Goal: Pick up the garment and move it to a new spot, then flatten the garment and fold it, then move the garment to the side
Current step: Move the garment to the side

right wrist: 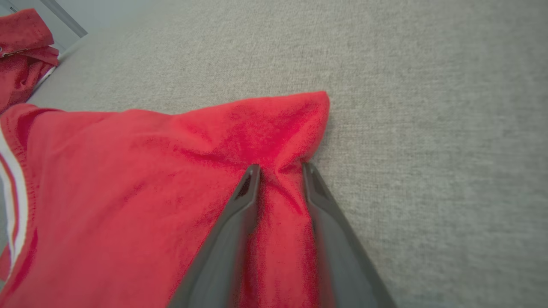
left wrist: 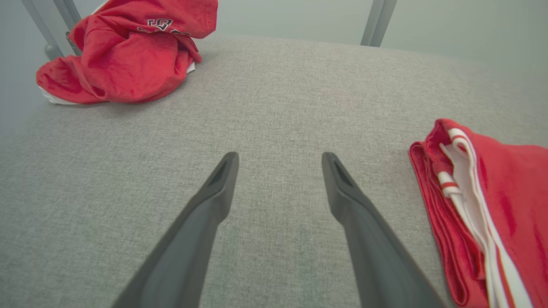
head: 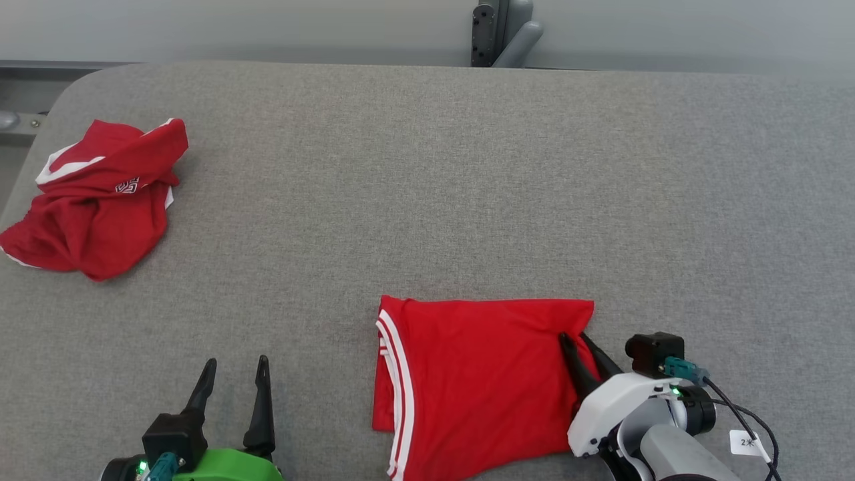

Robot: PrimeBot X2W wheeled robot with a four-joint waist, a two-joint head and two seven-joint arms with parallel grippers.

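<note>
A red folded garment (head: 481, 381) lies flat on the grey worktop (head: 427, 167), near the front edge and a bit to the robot's right. It is a neat block with white stripes (head: 399, 374) down its left side. The folding looks done, so I think the job left is to move it to the side.

The right hand (head: 574, 337) is at the far right corner of the folded garment. Its two fingers (right wrist: 239, 205) are about halfway closed and pinch a little ridge of red cloth between them. The cloth bunches up and wrinkles just where the tips press. A corner is a good place to grab, because the hand can reach it from the side and not mess up the fold. From here I cannot tell if the pinch has all the layers or just the top one. If it has only the top one, the fold could come open when the garment is pulled.

The left hand (head: 237, 361) is wide open and holds nothing. It sits over bare worktop, to the left of the folded garment and apart from it. It seems to be waiting out of the way, but close enough to help.

A crumpled garment (head: 100, 200), also red, sits in a heap at the far left of the worktop, well apart from both hands.
</note>
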